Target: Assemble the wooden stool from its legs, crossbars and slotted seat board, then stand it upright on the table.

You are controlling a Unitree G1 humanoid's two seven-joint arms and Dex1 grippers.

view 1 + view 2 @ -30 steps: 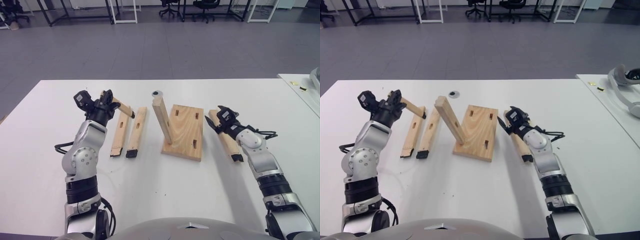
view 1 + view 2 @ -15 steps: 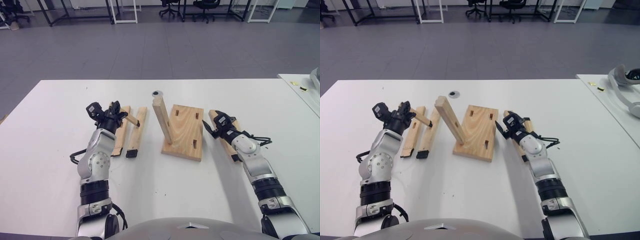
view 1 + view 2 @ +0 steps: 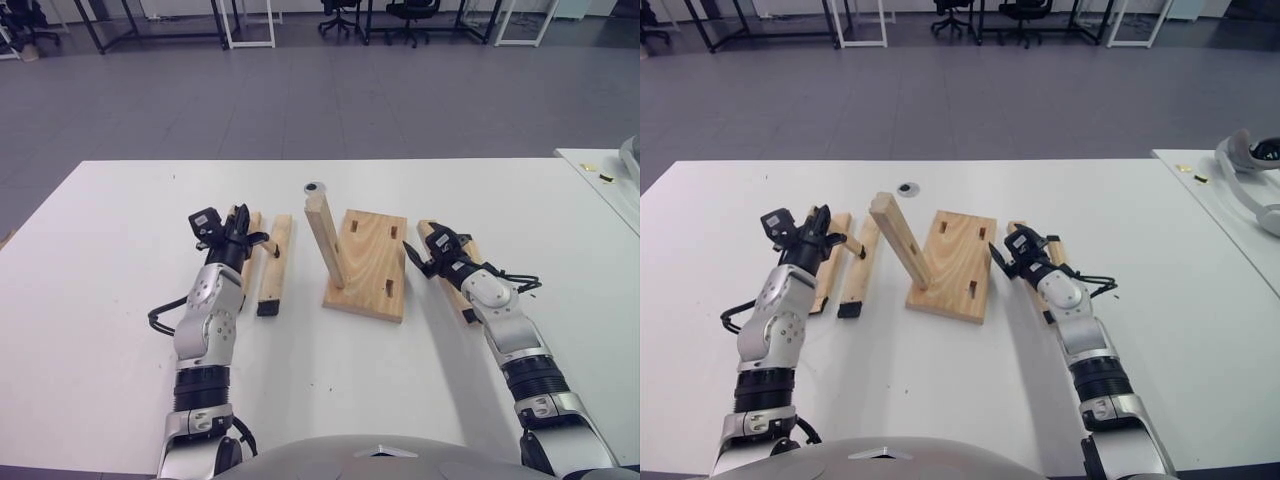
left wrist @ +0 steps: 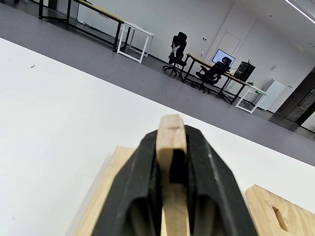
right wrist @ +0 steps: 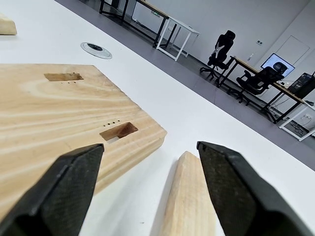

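Early days, I'd judge: one leg (image 3: 325,240) stands tilted in the board (image 3: 370,265) mid-tabletop (image 3: 100,300), the left hand (image 3: 243,232) pinches a crossbar (image 4: 172,162) above two loose legs (image 3: 272,268), and the right hand (image 3: 426,255) hangs spread beside a fourth leg (image 5: 189,206).

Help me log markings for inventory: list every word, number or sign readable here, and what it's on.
No text is legible.
Left sticker, on the left tool: too small to read.
Right sticker, on the right tool: too small to read.
Seat board: no print visible.
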